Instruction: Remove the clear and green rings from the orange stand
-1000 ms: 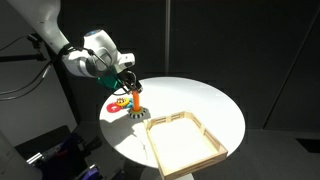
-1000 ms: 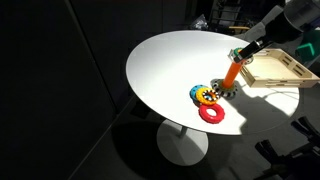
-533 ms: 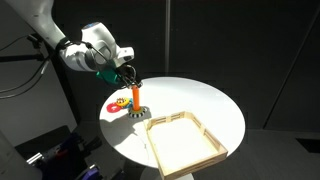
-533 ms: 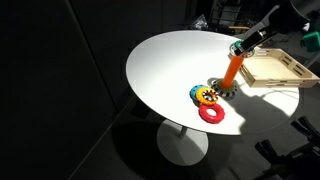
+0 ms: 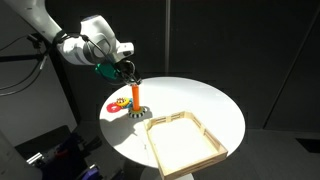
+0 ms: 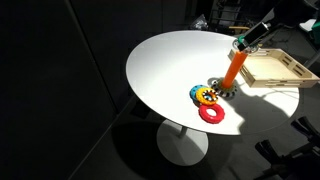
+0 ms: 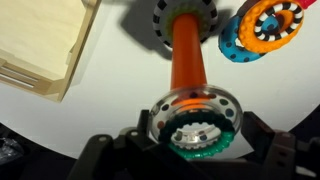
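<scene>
In the wrist view my gripper point(image 7: 195, 128) is shut on the clear ring point(image 7: 226, 106) and the green ring point(image 7: 207, 150), stacked together between the dark fingers. The orange stand point(image 7: 185, 55) rises from its dark round base point(image 7: 160, 14) toward the rings. Its top shows orange through the clear ring, and I cannot tell whether the rings are fully free of it. In both exterior views the gripper point(image 5: 128, 72) point(image 6: 242, 42) is at the top of the orange stand point(image 5: 134, 98) point(image 6: 232, 70).
A red-pink ring point(image 5: 115, 104) point(image 6: 211, 114) lies on the round white table point(image 5: 200, 100). A blue, yellow and orange ring pile point(image 6: 205, 95) point(image 7: 262, 28) lies beside the stand's base. A wooden tray point(image 5: 187, 140) point(image 6: 272, 68) point(image 7: 40, 45) is close by.
My gripper has moved upward along the orange stand with the rings in it, from mid-peg to the peg's top. Everything on the table stayed put.
</scene>
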